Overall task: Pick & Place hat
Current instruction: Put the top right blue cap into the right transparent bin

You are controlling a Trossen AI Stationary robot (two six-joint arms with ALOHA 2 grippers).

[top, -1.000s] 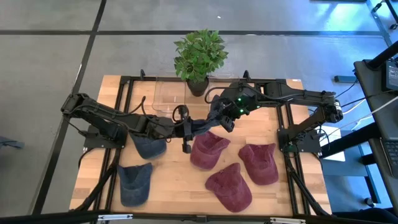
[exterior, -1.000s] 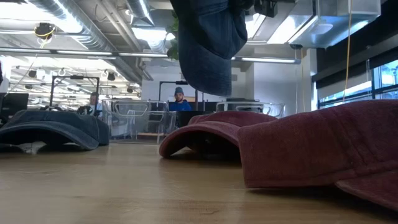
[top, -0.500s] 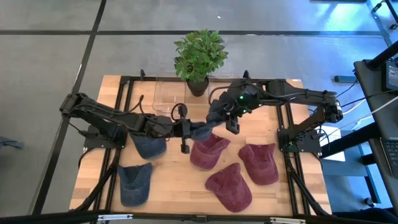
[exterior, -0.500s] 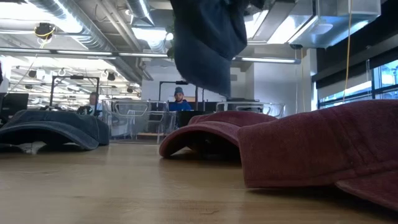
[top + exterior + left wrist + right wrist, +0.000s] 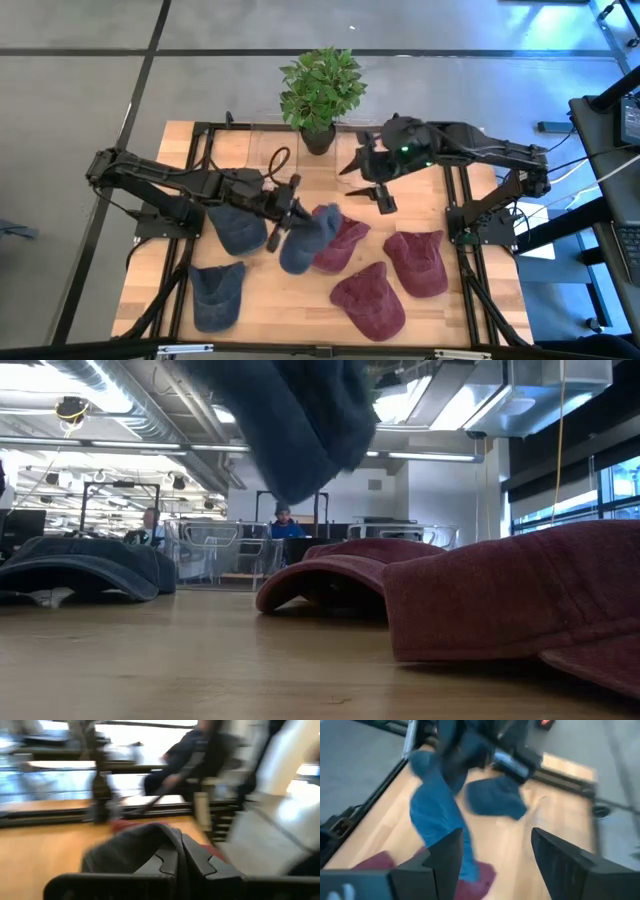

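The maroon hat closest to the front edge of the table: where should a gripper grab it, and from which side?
Probably pinch the soft crown of the maroon hat from straight above. It lies flat and dome-up on the table, so its edge offers little to catch. The right gripper is open and nearer; the left gripper is shut on the blue hat.

The high view looks straight down on the whole table (image 5: 300, 310) from well above. The low view sits at table-top height, close to the maroon caps (image 5: 500, 600), facing the room. Each wrist view looks past its own jaws; all share the hanging blue cap (image 5: 305, 240).
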